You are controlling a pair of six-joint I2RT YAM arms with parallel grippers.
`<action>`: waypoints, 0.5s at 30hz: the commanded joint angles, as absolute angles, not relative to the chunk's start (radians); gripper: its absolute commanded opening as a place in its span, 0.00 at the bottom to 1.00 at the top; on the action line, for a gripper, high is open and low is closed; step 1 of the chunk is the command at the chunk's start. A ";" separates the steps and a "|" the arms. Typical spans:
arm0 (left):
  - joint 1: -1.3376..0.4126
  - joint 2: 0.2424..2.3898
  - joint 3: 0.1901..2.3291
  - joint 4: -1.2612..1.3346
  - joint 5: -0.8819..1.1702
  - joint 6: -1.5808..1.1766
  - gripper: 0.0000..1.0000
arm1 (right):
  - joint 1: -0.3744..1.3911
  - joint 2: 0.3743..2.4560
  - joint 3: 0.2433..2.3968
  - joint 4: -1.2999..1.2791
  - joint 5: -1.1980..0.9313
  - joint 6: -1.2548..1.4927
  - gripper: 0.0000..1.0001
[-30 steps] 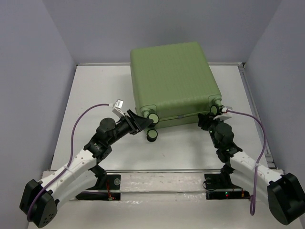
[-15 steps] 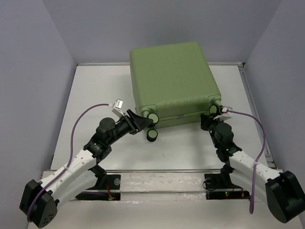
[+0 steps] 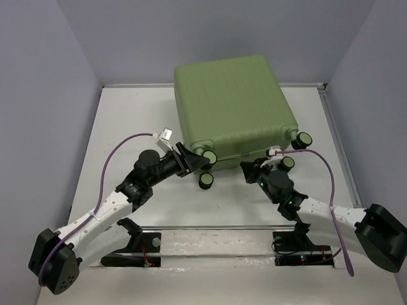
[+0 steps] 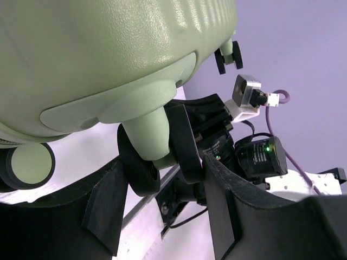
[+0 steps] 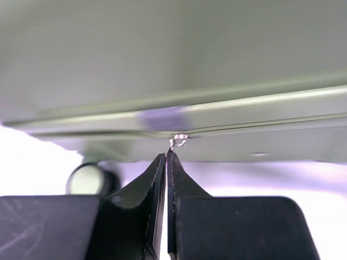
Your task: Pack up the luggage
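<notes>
The luggage point(image 3: 232, 101) is a closed light-green ribbed suitcase lying flat at the back middle of the white table. My left gripper point(image 3: 193, 160) is at its near left corner; in the left wrist view the gripper point(image 4: 162, 173) has its fingers closed against both sides of a black double wheel point(image 4: 138, 168) under the shell point(image 4: 108, 54). My right gripper point(image 3: 250, 168) is at the middle of the near edge. In the right wrist view it point(image 5: 168, 157) is shut on the small metal zipper pull point(image 5: 177, 142) at the seam of the shell point(image 5: 162, 54).
Grey walls close in the table on three sides. A raised rail point(image 3: 331, 121) runs along the right side. The arm mounting bar point(image 3: 216, 238) lies at the near edge. Two right-hand wheels point(image 3: 305, 137) stick out. The right arm's wrist point(image 4: 255, 157) shows in the left wrist view.
My right gripper has slid left along the near edge from the right corner to the middle. The right-hand wheels are now uncovered. My left gripper has shifted slightly right with the wheel.
</notes>
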State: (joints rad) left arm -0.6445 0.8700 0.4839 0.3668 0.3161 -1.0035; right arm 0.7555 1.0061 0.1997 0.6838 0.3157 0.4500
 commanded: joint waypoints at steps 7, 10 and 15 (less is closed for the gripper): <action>-0.692 0.911 0.635 0.621 0.417 -1.012 0.06 | 1.164 1.276 0.478 0.883 0.374 0.400 0.07; -0.690 0.919 0.669 0.620 0.426 -1.026 0.06 | 1.260 1.423 0.563 0.983 0.353 0.417 0.07; -0.690 0.897 0.727 0.588 0.425 -1.019 0.06 | 1.344 1.470 0.593 0.986 0.567 0.390 0.07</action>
State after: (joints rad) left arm -0.6769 0.9543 0.5686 0.3309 0.3634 -1.0340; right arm 1.3075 1.5146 0.6025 0.8925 0.3958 0.4026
